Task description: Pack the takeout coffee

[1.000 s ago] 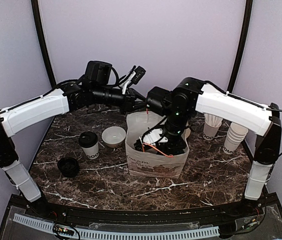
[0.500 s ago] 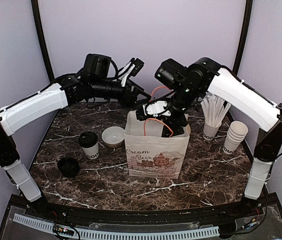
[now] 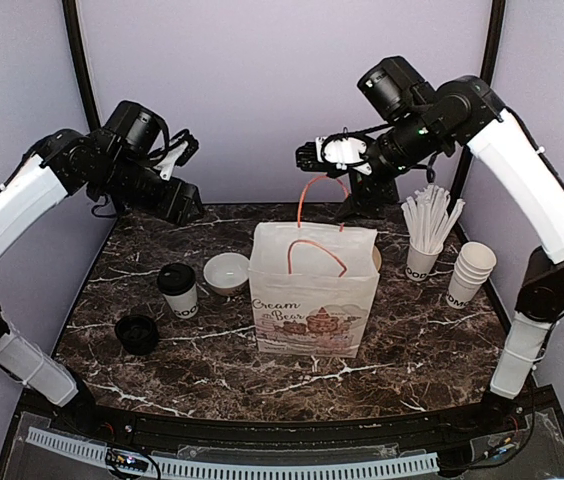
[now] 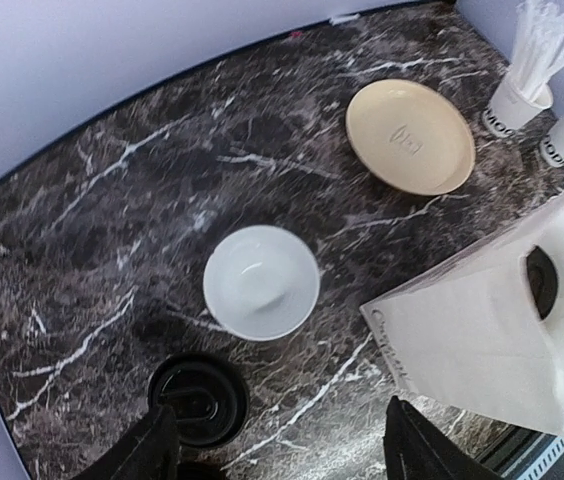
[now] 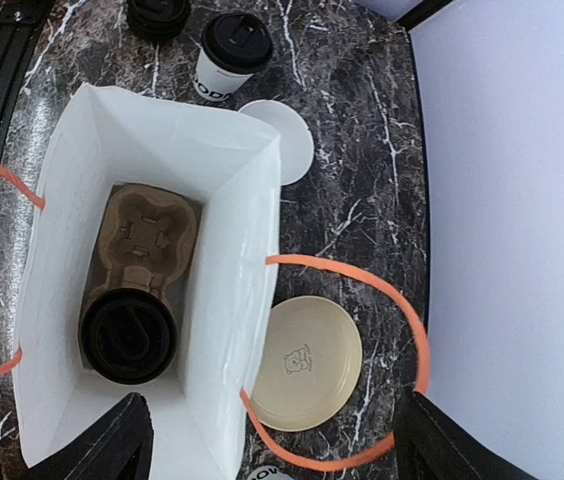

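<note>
- Right gripper (image 5: 272,405): fingers spread wide with nothing between them, hanging high above the bag, so its camera looks straight down the opening.
- Left gripper (image 4: 279,412): likewise spread and empty, raised over the far-left corner.
- Paper bag (image 3: 312,290): stands mid-worktop with its mouth open, so a cup can go in upright.
- Cardboard carrier (image 5: 147,235): sits on the bag's floor and holds one lidded cup (image 5: 127,335) (the other pocket is free, presumably for its twin).
- Second lidded cup (image 3: 177,290): outside the bag, toward the left edge, just beside a white bowl (image 3: 227,272). The left arm looks better placed to fetch it.
</note>
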